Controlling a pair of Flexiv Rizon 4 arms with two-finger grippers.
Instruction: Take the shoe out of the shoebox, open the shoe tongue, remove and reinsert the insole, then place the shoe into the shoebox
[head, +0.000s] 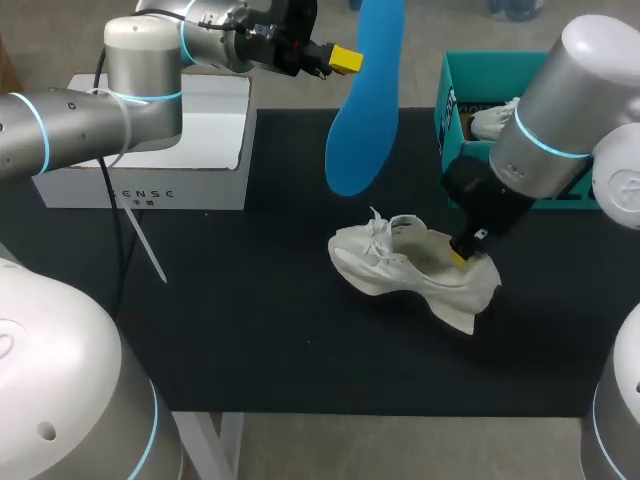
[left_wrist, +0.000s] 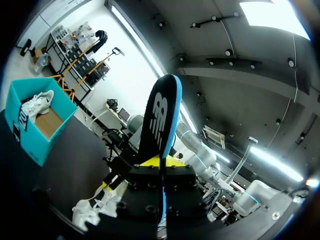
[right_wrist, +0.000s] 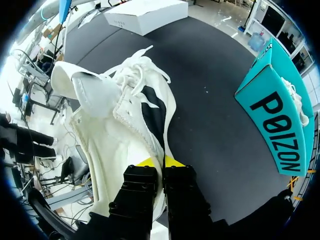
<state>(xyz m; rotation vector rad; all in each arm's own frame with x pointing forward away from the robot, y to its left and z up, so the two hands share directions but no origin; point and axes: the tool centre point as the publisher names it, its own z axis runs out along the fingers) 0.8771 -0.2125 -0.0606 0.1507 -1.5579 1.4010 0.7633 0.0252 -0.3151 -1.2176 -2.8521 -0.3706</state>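
Observation:
A white shoe (head: 405, 268) lies on the black mat, toe toward the left. My right gripper (head: 460, 254) is shut on the rim of its opening near the heel; in the right wrist view the yellow tips (right_wrist: 161, 161) pinch that white rim, with the shoe (right_wrist: 115, 125) stretching ahead. My left gripper (head: 344, 60) is high over the back of the table, shut on a blue insole (head: 364, 100) that hangs down from it. In the left wrist view the insole (left_wrist: 161, 117) stands edge-on between the fingers of that gripper (left_wrist: 162, 161), its dark top side showing.
An open teal shoebox (head: 452, 112) stands at the back right with another white shoe (head: 496, 120) inside. A white box (head: 190, 150) sits at the back left under my left arm. The black mat (head: 250, 330) covers the table.

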